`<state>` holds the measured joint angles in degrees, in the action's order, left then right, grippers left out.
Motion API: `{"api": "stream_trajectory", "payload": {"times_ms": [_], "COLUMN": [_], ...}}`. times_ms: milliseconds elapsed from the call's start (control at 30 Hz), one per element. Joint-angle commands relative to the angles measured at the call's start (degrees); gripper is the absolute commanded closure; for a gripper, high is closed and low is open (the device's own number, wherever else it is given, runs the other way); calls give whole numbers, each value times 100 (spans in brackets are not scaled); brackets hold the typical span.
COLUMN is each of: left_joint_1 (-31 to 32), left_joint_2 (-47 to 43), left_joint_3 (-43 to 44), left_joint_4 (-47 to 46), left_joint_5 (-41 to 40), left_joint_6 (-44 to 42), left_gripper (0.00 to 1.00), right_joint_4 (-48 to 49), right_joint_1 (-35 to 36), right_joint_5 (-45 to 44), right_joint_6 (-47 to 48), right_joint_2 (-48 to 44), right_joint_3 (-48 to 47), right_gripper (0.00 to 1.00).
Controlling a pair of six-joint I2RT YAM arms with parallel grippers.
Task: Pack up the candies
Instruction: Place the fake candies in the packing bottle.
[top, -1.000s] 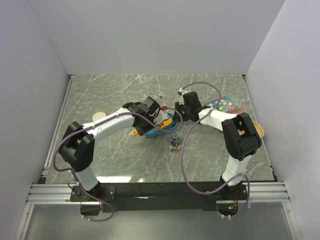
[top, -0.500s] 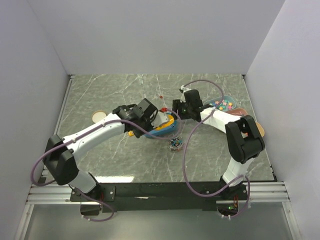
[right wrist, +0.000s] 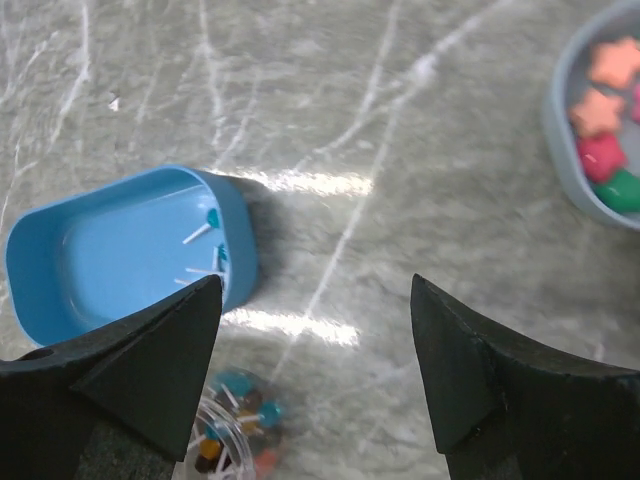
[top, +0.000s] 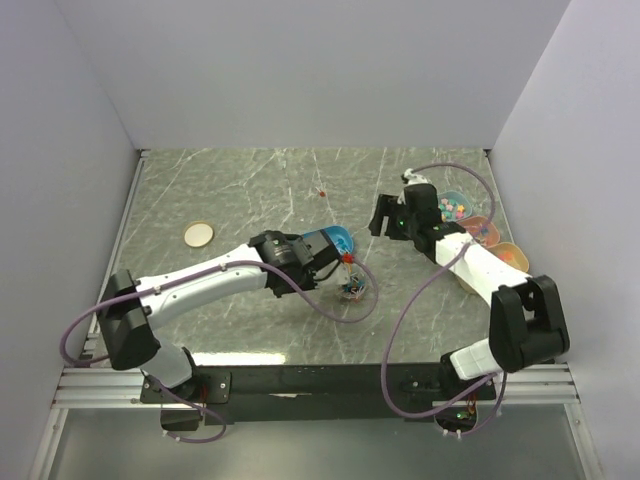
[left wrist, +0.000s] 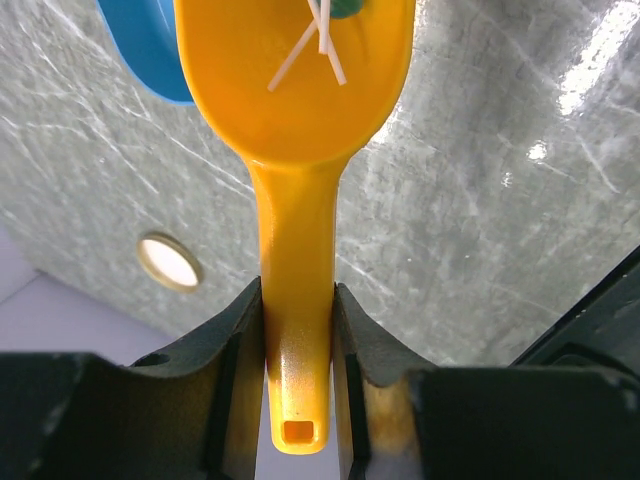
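Observation:
The candies (right wrist: 236,428) are tiny blue, dark and red sweets on white sticks, heaped in a small clear jar (top: 350,290) near the table's middle. A few more lie in the blue tray (right wrist: 110,255), which rests just behind the jar (top: 330,239). My left gripper (left wrist: 298,300) is shut on the handle of an orange scoop (left wrist: 295,110). The scoop's bowl carries a teal candy (left wrist: 345,6), and in the top view it hangs just left of the jar (top: 345,260). My right gripper (right wrist: 315,305) is open and empty, hovering to the right of the tray (top: 385,215).
A bowl of pastel sweets (top: 455,205), a bowl of orange-red ones (top: 478,228) and a tan bowl (top: 512,258) stand at the right. A round lid (top: 198,234) lies at the left. One stray red sweet (top: 322,193) lies behind the tray.
My right gripper opened, let go of the blue tray and drew back to the right. My left arm brought the scoop forward towards the jar.

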<state>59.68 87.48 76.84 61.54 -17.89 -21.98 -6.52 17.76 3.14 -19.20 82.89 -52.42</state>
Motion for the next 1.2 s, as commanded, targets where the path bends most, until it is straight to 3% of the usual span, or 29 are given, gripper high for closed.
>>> {"api": "stream_trajectory", "payload": {"times_ms": [0, 567, 1167], "left_joint_1": [245, 817, 975], "left_joint_2": [260, 1508, 1430], "left_joint_3": [375, 1141, 1000], "left_joint_4": [288, 719, 649], "left_joint_5": [-531, -1665, -2210], "left_joint_6": [-9, 290, 299], "left_gripper": [99, 99, 99], "right_joint_4": [-59, 107, 327], "right_joint_1": [-202, -510, -616], "right_joint_5": [-59, 187, 521], "right_joint_6": [-189, -207, -242], "right_joint_2": [-510, -1407, -1284], "right_joint_3": [215, 988, 1015], "right_gripper": [18, 17, 17]}}
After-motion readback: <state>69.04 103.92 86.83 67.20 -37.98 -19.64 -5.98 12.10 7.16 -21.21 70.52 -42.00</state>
